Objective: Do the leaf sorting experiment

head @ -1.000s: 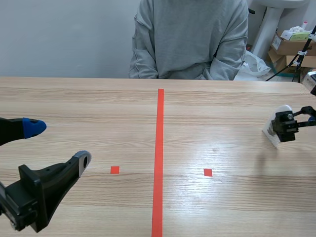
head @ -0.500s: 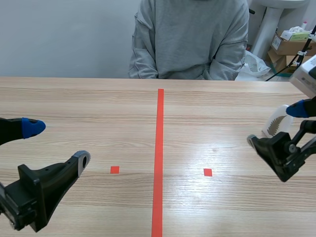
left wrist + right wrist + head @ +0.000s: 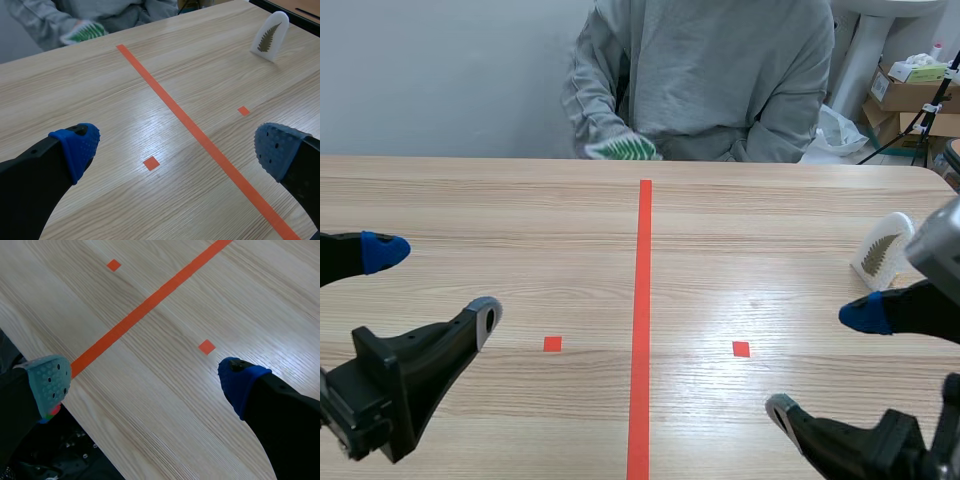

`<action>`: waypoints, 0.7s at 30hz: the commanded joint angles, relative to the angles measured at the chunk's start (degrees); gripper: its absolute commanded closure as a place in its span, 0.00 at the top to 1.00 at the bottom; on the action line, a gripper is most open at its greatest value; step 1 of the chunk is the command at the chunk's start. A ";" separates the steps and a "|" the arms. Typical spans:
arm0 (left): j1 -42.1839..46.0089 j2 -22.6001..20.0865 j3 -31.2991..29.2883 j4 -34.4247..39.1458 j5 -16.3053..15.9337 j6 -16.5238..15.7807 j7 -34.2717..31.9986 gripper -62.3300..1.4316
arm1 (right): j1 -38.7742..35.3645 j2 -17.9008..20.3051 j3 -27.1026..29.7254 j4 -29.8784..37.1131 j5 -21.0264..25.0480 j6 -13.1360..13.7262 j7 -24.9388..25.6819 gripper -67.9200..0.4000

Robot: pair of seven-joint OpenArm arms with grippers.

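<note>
A white card with a brown fern leaf [image 3: 882,250] stands upright near the table's right edge; the left wrist view shows this card [image 3: 270,36] far ahead to the right. Across the table, a person holds a second card with a green leaf [image 3: 620,148] just above the far edge, also visible as the green-leaf card [image 3: 85,32] in the left wrist view. My left gripper [image 3: 432,285] hangs open over the table's left side, nothing between its fingers. My right gripper [image 3: 823,365] is open and empty at the near right, well short of the fern card. The right wrist view has only bare table under that gripper [image 3: 145,381].
An orange tape line [image 3: 643,320] runs down the table's middle, with a small orange square [image 3: 552,344] on its left and another square [image 3: 741,349] on its right. Cardboard boxes [image 3: 910,95] stand beyond the table's far right corner. The table's near edge [image 3: 65,410] lies under my right gripper.
My right gripper has drawn back from the fern card toward the near edge, leaving the card standing. The person has brought a green-leaf card up to the far edge. The left arm barely moved.
</note>
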 commanded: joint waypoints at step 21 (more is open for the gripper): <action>-0.15 0.13 -0.37 1.20 -0.35 -0.35 0.09 1.00 | 1.18 -1.66 2.67 -0.44 0.48 0.59 -0.20 0.89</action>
